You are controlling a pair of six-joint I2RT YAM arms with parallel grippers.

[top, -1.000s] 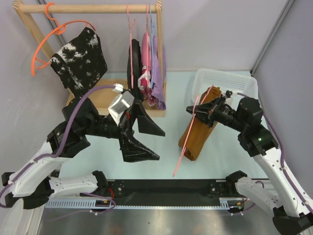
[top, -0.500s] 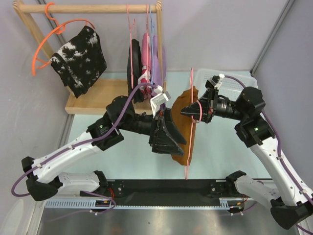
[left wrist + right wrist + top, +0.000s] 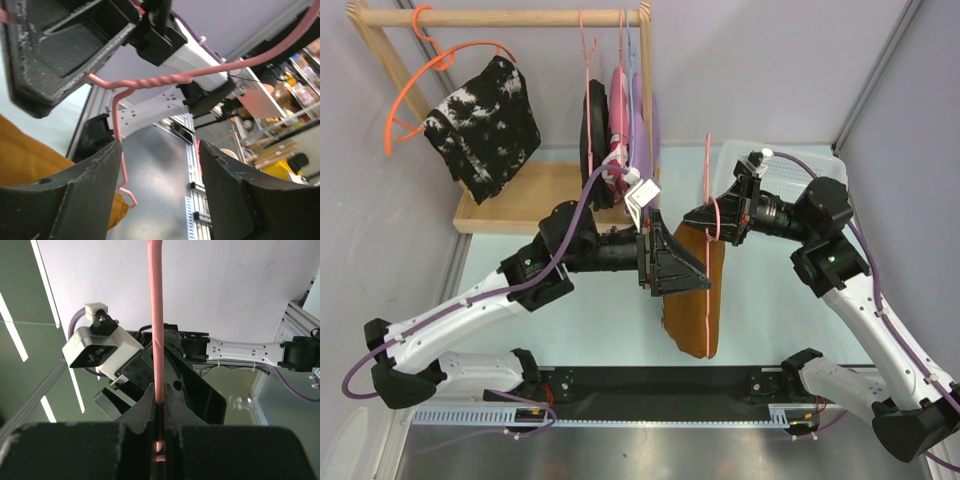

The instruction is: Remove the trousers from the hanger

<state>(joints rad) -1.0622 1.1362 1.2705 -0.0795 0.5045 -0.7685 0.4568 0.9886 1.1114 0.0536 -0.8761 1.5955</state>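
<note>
- The trousers [image 3: 695, 320] hang in mid-air, draped over the hanger [image 3: 708, 170].
- The right gripper [image 3: 705, 218], jaws clamped on the hanger, may lose it under a hard tug.
- The left gripper [image 3: 685, 275], jaws apart beside the trousers, risks pinching the hanger too.

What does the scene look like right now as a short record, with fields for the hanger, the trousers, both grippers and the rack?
hanger: thin pink wire, held upright off the rack
trousers: rust-brown, draped on the hanger, hanging down
right gripper: shut on the hanger wire
left gripper: open, jaws apart, close beside the trousers
rack: black-and-white garment on an orange round hanger, more clothes further along
status: trousers not yet off the hanger
</note>
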